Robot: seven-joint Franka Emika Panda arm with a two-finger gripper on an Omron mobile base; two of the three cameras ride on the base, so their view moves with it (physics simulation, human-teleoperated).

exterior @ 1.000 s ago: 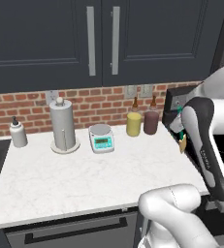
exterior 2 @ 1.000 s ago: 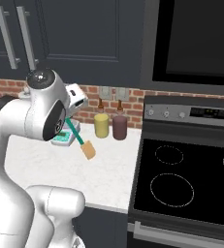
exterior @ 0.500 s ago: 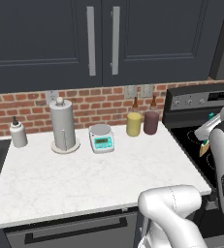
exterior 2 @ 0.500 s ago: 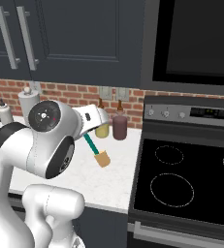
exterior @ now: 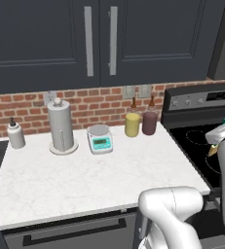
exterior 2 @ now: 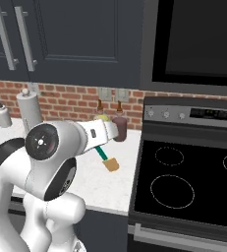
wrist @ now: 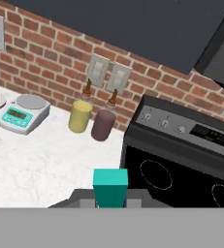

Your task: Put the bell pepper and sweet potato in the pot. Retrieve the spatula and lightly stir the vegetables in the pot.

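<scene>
My gripper (exterior 2: 100, 146) is shut on the spatula (exterior 2: 108, 160), holding its teal handle so the tan head hangs down over the counter's right end, beside the stove (exterior 2: 184, 211). From the left base view the gripper (exterior: 220, 136) sits at the right edge over the stovetop, with the spatula (exterior: 213, 150) head poking out below it. In the hand view the end of the spatula (wrist: 110, 186) handle stands between the fingers of the gripper (wrist: 110, 199). The pot, the bell pepper and the sweet potato are out of view.
A yellow canister (exterior: 132, 124) and a maroon canister (exterior: 149, 122) stand at the brick wall beside the stove (exterior: 201, 136). Left of them on the white counter (exterior: 84, 180) are a kitchen scale (exterior: 100, 138), a paper towel roll (exterior: 61, 127) and a small bottle (exterior: 15, 134).
The base has barely moved. The arm has swung right toward the stove, carrying the spatula with it, still gripped.
</scene>
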